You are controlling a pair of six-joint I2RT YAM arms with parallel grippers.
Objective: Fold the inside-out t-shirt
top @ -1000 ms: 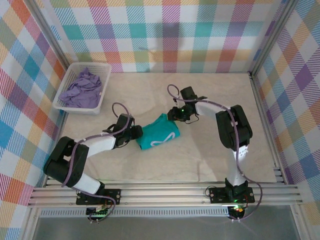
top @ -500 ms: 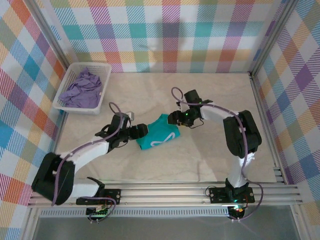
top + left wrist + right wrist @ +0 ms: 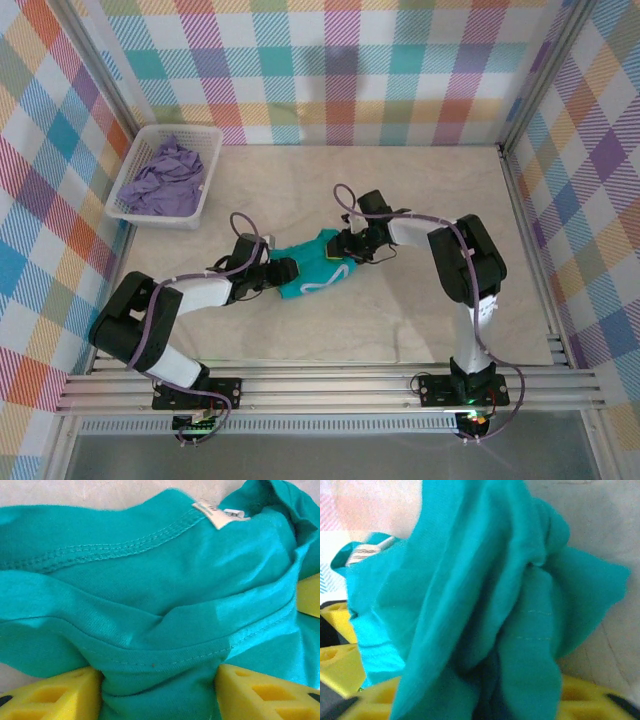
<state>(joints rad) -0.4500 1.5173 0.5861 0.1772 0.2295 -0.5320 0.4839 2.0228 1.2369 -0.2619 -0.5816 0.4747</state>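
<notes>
On table (image 3: 440,200), arms low, converging; left claw (image 3: 285,270), right claw (image 3: 338,245) both grasping t-shirt (image 3: 318,272).

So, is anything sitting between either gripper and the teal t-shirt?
Nothing visible. The left gripper and right gripper are both at the teal t-shirt, with its cloth bunched between their yellow fingers in the wrist views.

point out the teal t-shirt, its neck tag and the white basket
t-shirt (image 3: 312,265), top external view, middle of the bunched teal fabric
neck tag (image 3: 220,516), left wrist view, centre of the pale label
basket (image 3: 185,128), top external view, far rim
</notes>
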